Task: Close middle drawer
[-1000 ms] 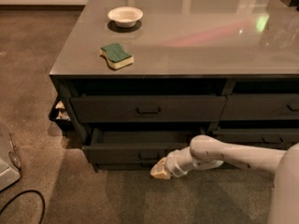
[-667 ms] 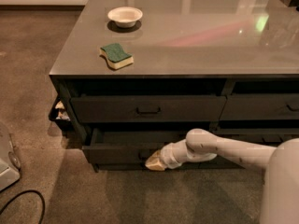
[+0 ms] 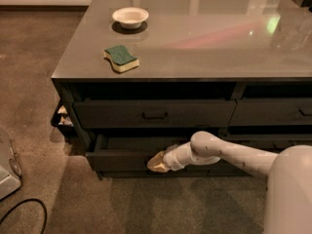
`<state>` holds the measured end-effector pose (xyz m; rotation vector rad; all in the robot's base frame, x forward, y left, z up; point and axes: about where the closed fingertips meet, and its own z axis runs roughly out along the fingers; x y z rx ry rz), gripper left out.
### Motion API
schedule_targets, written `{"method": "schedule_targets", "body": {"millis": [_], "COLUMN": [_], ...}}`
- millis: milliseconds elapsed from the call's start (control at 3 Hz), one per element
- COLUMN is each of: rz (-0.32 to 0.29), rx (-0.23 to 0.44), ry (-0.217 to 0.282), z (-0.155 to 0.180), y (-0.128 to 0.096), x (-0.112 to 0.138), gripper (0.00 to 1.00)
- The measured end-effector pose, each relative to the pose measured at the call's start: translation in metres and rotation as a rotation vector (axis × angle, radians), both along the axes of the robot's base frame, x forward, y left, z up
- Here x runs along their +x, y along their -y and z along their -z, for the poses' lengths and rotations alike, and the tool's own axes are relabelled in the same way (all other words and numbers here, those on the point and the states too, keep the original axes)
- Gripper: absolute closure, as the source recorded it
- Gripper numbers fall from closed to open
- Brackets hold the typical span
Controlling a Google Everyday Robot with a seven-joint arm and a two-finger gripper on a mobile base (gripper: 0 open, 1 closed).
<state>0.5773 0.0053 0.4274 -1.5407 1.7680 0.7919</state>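
Observation:
The middle drawer (image 3: 119, 159) is a wide dark charcoal drawer that stands pulled out a little from the cabinet, below a shut drawer with a bar handle (image 3: 155, 115). My gripper (image 3: 157, 163) is at the end of the white arm (image 3: 229, 155) that reaches in from the right. Its tan tips rest against the middle of the drawer's front, where they hide the handle.
A grey glossy counter (image 3: 204, 38) tops the cabinet, with a white bowl (image 3: 130, 17) and a green and yellow sponge (image 3: 121, 58) on it. Narrower dark drawers (image 3: 273, 112) sit to the right. A black cable (image 3: 24, 213) lies on the brown floor at the left.
My gripper has moved left and towards the cabinet, up against the drawer front. The drawer stands out as far as before.

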Motion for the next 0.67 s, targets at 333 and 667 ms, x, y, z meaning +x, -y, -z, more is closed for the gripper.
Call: {"method": "schedule_targets", "body": {"millis": [333,667], "rz": [0.003,0.053], "rx": [0.012,0.047], "ry": [0.003,0.020], "z": [0.0051,0.0048], "y": [-0.0070,-0.0068], "x": [0.0073,0.0109], "gripper": [0.58,0.35]}}
